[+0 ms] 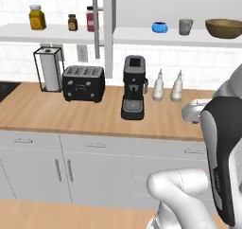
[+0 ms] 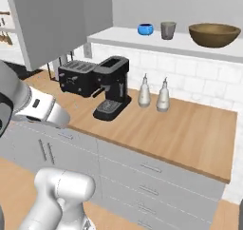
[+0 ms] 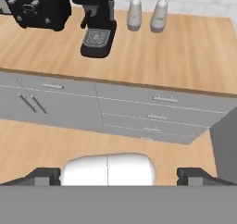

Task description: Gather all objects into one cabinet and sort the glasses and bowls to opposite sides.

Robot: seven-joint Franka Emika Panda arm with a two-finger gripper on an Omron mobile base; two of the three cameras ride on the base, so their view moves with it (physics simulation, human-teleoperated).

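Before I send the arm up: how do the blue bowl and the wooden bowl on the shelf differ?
The blue bowl is small, about cup-sized; the wooden bowl is far wider. The blue bowl is glossy bright blue, the wooden bowl matte brown. The blue bowl sits left of the grey cup, the wooden bowl right of it, at the shelf's right end. Both stand upright, handleless, on the same white shelf.

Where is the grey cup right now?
The grey cup stands on the white shelf above the counter, between the small blue bowl and the wide wooden bowl.
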